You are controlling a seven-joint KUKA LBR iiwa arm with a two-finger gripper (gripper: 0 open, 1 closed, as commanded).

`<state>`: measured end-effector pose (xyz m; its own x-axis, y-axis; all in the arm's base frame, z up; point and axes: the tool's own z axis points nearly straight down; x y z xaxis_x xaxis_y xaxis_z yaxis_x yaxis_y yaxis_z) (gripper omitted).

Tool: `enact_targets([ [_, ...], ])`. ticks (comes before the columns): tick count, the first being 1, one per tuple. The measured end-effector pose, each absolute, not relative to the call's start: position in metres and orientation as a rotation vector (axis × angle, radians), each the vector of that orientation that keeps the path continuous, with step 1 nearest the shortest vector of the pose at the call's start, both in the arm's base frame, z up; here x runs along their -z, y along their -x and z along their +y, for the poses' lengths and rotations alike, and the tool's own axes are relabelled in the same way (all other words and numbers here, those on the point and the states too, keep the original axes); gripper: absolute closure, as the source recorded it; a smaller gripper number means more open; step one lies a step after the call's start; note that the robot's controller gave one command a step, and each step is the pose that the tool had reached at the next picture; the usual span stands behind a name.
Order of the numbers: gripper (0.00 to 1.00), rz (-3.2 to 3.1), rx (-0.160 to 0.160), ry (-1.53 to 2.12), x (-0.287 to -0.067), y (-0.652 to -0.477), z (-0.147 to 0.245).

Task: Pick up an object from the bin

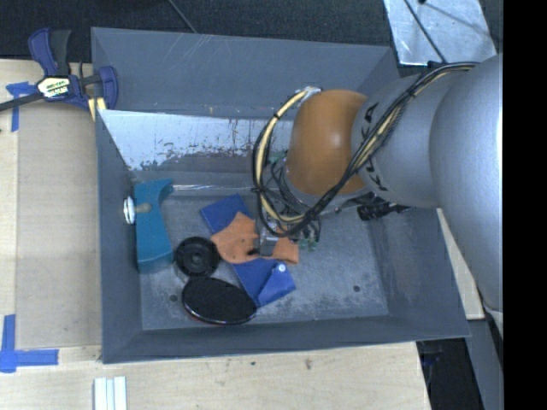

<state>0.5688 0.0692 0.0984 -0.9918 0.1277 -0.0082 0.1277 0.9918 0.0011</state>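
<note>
Bin [342,276] is carrying a small cluster on the left and middle of its floor.

- **Far left:** a teal block [152,229] is lying lengthwise with a pale knob [130,210] at its upper end. It is looking rigid and probably the heaviest thing here.
- **Next right:** a black disc [196,256] is lying flat, with a black oval [220,301] just below it. Both are looking smooth and low, so probably poor for a pinch from above.
- **Middle:** an orange piece [232,241] is lying on top of a blue piece [272,282], touching it. More blue is showing above at [224,213]; I cannot tell if that is the same piece passing underneath.
- **Handling:** the orange piece is looking thin, light and irregular, probably soft or bendy. It is likely flexing if taken at a tip, so the better hold is across its right end, where the edge is sitting raised on the blue.
- **Tool:** the tool [269,246] is sitting right at that right end. Cables [265,173] and the orange cover [329,139] are crowding it, so I cannot tell how far it is open or whether it is gripping anything.
- **Hidden:** the orange piece's right edge is partly masked by the tool.
</note>
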Motion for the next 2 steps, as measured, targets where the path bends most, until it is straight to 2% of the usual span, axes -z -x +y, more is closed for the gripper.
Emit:
enact_targets([
  [1, 1.0, 3.127, -0.001, -0.2, -0.098, -0.569, 0.069],
  [2, 1.0, 3.128, -0.001, -0.122, -0.266, -0.628, 0.055],
])
